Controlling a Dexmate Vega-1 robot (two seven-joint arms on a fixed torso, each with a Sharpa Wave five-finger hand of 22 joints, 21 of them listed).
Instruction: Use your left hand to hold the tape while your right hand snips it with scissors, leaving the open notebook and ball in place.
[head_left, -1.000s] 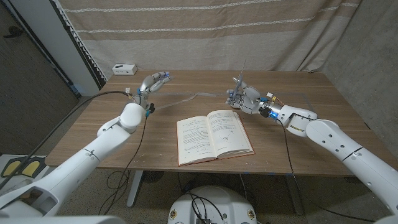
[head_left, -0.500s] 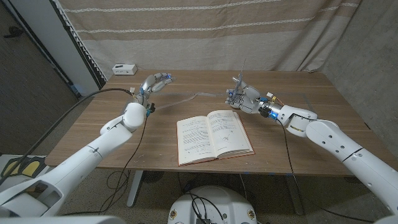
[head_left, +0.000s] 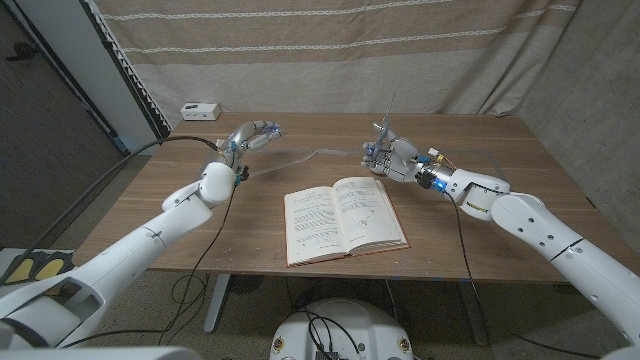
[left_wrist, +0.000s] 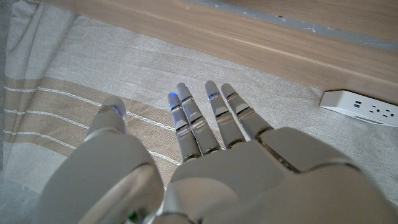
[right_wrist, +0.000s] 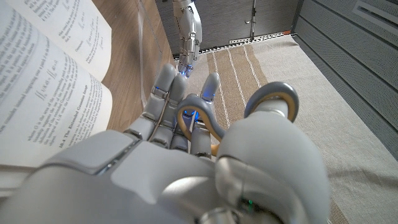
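A clear strip of tape lies on the wooden table beyond the open notebook. My left hand hovers past the tape's left end with fingers stretched out and apart, holding nothing; the left wrist view shows those fingers spread against the curtain. My right hand is right of the tape and grips grey scissors, blades pointing up. In the right wrist view the scissor loops sit in my right hand, with the notebook beside it and the left hand beyond.
A white power strip sits at the table's far left corner, also seen as a white power strip in the left wrist view. A striped curtain hangs behind the table. Bare wood lies right of the notebook.
My left hand has reached slightly farther out and to the right, toward the tape's end. The right hand with the scissors has stayed in place.
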